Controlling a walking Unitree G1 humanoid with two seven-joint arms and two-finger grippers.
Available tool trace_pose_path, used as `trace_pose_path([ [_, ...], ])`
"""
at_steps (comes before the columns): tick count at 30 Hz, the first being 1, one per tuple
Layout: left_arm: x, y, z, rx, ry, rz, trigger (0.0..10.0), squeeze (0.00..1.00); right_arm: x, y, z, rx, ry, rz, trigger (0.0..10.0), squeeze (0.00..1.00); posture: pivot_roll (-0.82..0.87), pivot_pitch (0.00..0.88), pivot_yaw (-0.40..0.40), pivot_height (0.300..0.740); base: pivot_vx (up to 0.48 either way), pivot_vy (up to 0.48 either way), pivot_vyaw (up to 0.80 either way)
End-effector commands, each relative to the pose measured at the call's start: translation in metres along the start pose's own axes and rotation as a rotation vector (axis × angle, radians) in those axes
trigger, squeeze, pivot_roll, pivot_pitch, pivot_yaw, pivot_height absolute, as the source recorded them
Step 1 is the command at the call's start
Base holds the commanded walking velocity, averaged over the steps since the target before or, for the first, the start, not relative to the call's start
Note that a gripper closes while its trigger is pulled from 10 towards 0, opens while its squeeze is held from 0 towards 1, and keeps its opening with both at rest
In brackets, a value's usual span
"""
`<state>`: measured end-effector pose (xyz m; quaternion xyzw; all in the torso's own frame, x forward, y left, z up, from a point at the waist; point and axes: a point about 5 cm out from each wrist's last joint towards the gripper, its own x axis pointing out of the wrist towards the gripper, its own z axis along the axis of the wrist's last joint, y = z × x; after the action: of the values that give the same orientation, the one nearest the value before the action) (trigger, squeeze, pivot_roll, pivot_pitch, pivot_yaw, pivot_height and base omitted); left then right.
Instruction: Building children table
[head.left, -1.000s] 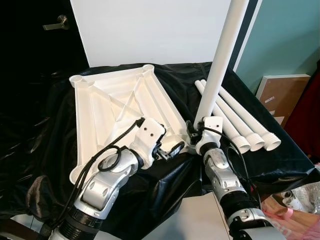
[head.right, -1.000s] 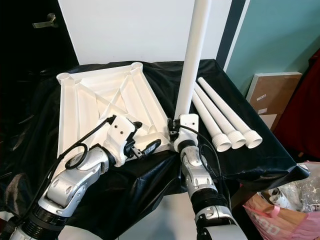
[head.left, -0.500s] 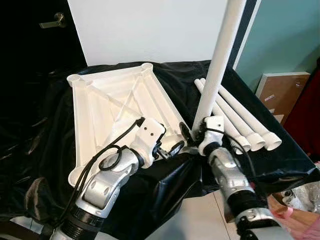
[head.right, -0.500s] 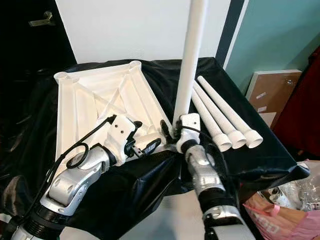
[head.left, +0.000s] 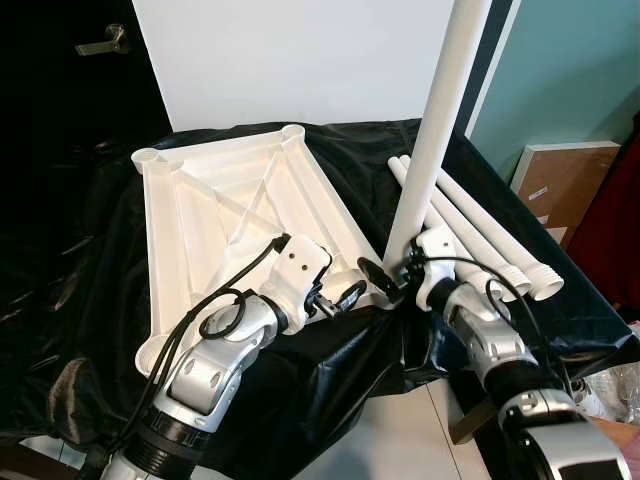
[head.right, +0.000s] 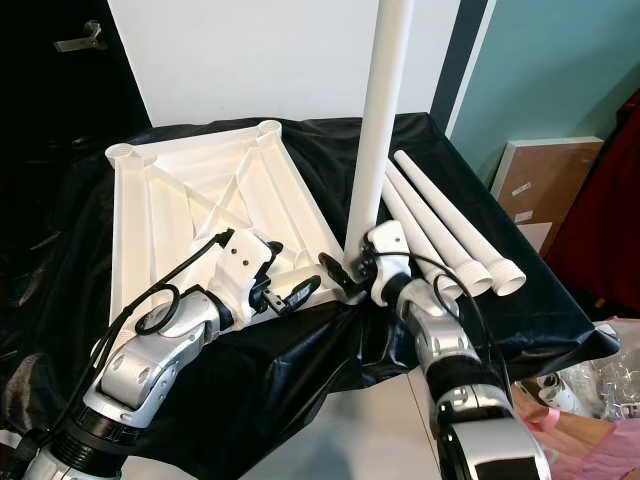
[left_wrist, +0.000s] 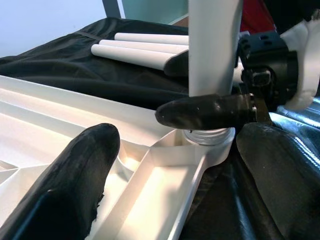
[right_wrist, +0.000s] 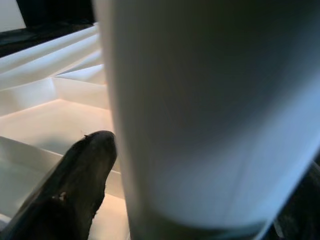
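White tabletop (head.left: 225, 215) upside down on black cloth (head.left: 90, 300), ribbed underside up. Left gripper (head.left: 335, 298) at its near right corner, fingers spread wide, holding nothing. Upright table leg (head.left: 440, 130) seated in that corner socket (left_wrist: 207, 137), right gripper open around it near its base. Three loose legs (head.left: 480, 240) side by side further right.

White tabletop (head.left: 215, 215) — black cloth (head.left: 90, 270).

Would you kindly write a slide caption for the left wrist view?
Right gripper is open around an upright white table leg in the corner socket of the upturned tabletop.
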<state>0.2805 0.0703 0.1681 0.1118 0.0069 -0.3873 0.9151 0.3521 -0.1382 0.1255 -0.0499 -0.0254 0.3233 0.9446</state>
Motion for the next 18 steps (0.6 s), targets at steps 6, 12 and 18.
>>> trace_pose_path([
  [6, -0.002, 0.000, -0.003, 0.012, 0.019, -0.033, 10.0, 0.00, 0.004, 0.004, -0.008, 0.010, 0.066, 0.056, 0.0, 0.00, 0.02, 0.000, -0.033, 0.740, 0.000, 0.000, 0.00],
  [12, -0.005, 0.000, -0.005, 0.006, 0.024, -0.018, 10.0, 0.00, -0.001, 0.002, -0.017, 0.029, 0.093, 0.035, 0.0, 0.00, 0.02, 0.000, -0.037, 0.740, 0.000, 0.000, 0.00],
  [18, -0.006, 0.002, -0.007, -0.005, 0.034, 0.002, 10.0, 0.00, -0.006, -0.001, -0.026, 0.057, 0.108, -0.081, 10.0, 0.00, 0.02, 0.000, -0.038, 0.740, 0.000, 0.000, 0.00],
])
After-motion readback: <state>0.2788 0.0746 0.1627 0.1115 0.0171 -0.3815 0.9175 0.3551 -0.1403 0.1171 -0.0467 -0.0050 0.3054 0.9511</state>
